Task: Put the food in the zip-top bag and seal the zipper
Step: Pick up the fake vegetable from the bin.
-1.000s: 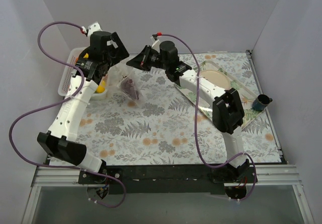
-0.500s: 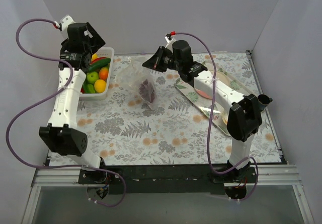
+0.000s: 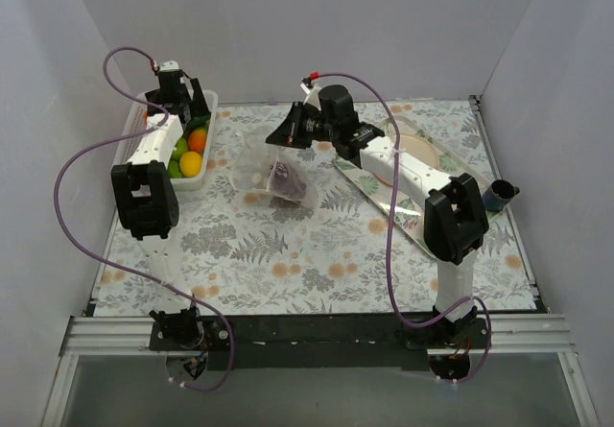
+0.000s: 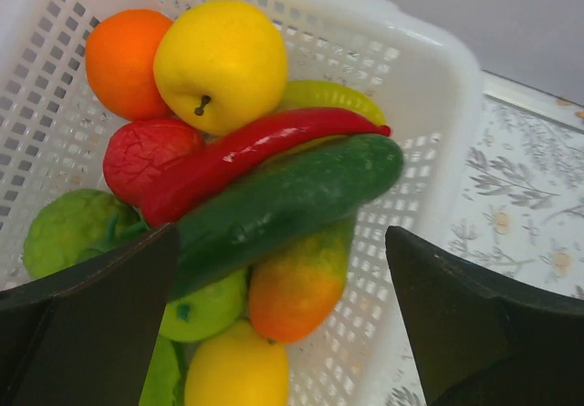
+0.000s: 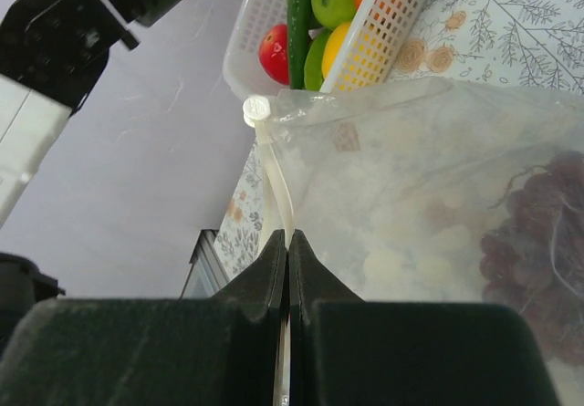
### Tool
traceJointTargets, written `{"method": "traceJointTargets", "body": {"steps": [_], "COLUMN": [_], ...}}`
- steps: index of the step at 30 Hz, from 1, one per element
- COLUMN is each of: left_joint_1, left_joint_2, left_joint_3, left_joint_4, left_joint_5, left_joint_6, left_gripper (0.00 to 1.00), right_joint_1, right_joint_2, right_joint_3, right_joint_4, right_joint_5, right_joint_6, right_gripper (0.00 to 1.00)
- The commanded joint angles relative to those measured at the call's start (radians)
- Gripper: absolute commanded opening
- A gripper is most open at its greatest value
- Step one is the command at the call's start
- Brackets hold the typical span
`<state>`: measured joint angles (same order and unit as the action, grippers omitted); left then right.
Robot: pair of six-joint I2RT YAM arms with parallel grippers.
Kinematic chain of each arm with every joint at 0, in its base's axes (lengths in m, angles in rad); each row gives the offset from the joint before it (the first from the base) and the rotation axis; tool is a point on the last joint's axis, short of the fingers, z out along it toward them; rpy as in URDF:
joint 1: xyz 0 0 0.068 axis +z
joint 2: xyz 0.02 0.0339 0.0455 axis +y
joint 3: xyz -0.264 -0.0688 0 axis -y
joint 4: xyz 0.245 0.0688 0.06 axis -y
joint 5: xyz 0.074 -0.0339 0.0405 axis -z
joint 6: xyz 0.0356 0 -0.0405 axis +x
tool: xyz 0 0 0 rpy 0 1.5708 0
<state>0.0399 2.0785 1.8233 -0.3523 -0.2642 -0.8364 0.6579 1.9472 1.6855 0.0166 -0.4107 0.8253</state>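
The clear polka-dot zip-top bag (image 3: 261,170) hangs from my right gripper over the mat mid-table with dark purple grapes (image 3: 286,183) inside. My right gripper (image 3: 285,135) is shut on the bag's zipper strip (image 5: 274,164); in the right wrist view the gripper (image 5: 288,234) pinches the strip, with the bag (image 5: 429,187) and grapes (image 5: 538,242) beyond. My left gripper (image 3: 178,96) is open and empty above the white basket (image 3: 188,184). In the left wrist view the gripper (image 4: 281,234) hangs over a green cucumber (image 4: 292,196), red chili (image 4: 246,150), yellow apple (image 4: 219,64) and orange (image 4: 123,59).
A shiny tray (image 3: 384,197) with a beige plate (image 3: 414,147) lies at the right, with a dark cup (image 3: 499,196) beyond it. The basket (image 4: 429,87) sits against the left wall at the far-left corner. Walls close in on three sides.
My left arm has swung from beside the bag to above the basket. My right gripper kept its hold on the zipper, and the bag with the grapes shifted to the right.
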Motion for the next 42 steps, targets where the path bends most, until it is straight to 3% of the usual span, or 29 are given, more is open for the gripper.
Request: {"method": "traceJointTargets", "body": {"steps": [1,8,13,17,21,26,28,31,42], "left_joint_1": [0.074,0.075,0.074,0.074,0.074,0.072,0.066,0.051,0.002], "left_joint_2": [0.020,0.075,-0.003,0.003,0.008,0.035,0.048,0.055,0.097], "left_joint_3": [0.114,0.140,0.003,0.001,0.007,0.043,0.065,0.070,0.056], "left_joint_4": [0.003,-0.068,-0.007,-0.008,-0.016,-0.019,-0.031,-0.042,-0.048], "left_joint_5": [0.077,0.132,0.181,0.142,0.123,0.131,0.138,0.120,-0.064], "left_joint_6": [0.036,-0.021,-0.030,-0.024,-0.038,-0.035,-0.026,-0.009,0.051], "left_gripper": [0.95,0.94,0.98,0.98,0.93,0.80,0.80,0.89,0.90], "right_joint_1": [0.008,0.016,0.028,0.032,0.039,0.042,0.043,0.048,0.062], "right_joint_2": [0.018,0.010,0.015,0.021,0.009,-0.010,-0.013,-0.013,0.002], "right_joint_3": [0.055,0.031,0.036,0.040,0.042,0.048,0.048,0.060,0.106], "right_joint_4": [0.043,0.077,0.066,0.056,0.033,0.000,-0.009,-0.015,-0.069], "right_joint_5": [-0.072,-0.066,-0.050,-0.049,-0.037,-0.017,-0.019,-0.016,-0.020], "right_joint_6": [-0.014,0.009,0.009,0.012,0.005,-0.017,-0.018,-0.023,-0.034], "right_gripper": [0.01,0.01,0.01,0.01,0.01,0.01,0.01,0.01,0.01]}}
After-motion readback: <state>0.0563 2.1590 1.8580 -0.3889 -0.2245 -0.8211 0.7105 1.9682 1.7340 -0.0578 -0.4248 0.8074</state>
